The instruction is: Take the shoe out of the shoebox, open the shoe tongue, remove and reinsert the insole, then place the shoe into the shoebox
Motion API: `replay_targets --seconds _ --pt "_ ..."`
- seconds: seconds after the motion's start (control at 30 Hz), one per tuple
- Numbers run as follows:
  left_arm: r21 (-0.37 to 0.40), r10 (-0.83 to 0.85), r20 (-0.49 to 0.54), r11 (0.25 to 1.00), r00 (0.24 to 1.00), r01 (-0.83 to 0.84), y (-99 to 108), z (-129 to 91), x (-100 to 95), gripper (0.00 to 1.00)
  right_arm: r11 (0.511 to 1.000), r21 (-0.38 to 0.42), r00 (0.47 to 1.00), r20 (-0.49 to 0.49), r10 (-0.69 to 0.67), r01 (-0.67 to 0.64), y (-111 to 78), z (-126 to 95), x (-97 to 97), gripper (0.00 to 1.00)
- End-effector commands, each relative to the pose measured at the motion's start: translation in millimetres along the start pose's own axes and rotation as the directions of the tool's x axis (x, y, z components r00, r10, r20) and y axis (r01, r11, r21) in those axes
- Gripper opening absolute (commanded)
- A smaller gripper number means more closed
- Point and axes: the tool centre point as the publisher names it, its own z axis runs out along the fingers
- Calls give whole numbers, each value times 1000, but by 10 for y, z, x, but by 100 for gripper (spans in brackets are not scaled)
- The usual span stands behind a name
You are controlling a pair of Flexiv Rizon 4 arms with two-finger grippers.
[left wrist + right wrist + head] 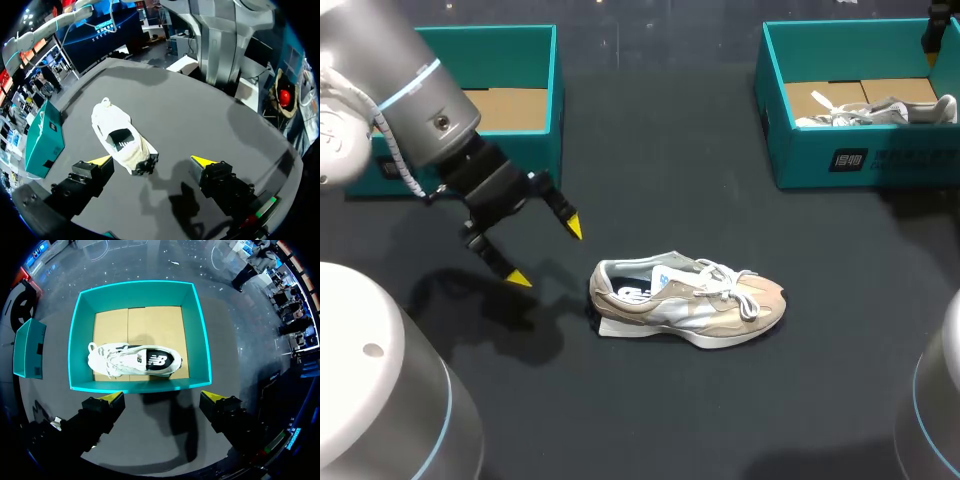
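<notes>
A beige and white shoe [690, 300] lies on its sole mid-table, toe to the right, white laces tied loosely, with a dark insole showing in its opening. My left gripper [547, 253] hovers open just left of the heel, touching nothing. In the left wrist view the shoe [120, 135] lies ahead of the open left gripper [151, 161], heel nearest. A second, white shoe [135, 360] lies in the right teal shoebox [200, 340]. My right gripper [162, 397] hangs open above that box's near wall, and only a finger [932, 42] shows in the head view.
An open teal shoebox [552, 90] with a bare cardboard floor stands at the back left, close behind my left arm. The right shoebox [865, 165] stands at the back right. Dark tabletop [720, 420] lies around and in front of the shoe.
</notes>
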Motion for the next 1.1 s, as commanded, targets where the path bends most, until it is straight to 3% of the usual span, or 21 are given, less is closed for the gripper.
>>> replay_targets --seconds 0.03,0.43,0.53,1.0,1.1 --pt "77 -76 31 994 997 73 52 35 45 100 1000 -1 1000 0 1 -1 -8 -5 1 100" --pt "193 -270 130 951 954 243 155 213 296 100 1000 -1 1000 0 1 -1 -8 -5 1 100" --pt "264 -360 78 907 930 329 193 193 336 100 1000 -1 1000 0 1 -1 -8 -5 1 100" --pt "264 -360 78 907 930 329 193 193 336 100 1000 -1 1000 0 1 -1 -8 -5 1 100" --pt "293 -383 101 893 918 341 238 230 359 100 1000 -1 1000 0 1 -1 -8 -5 1 100"
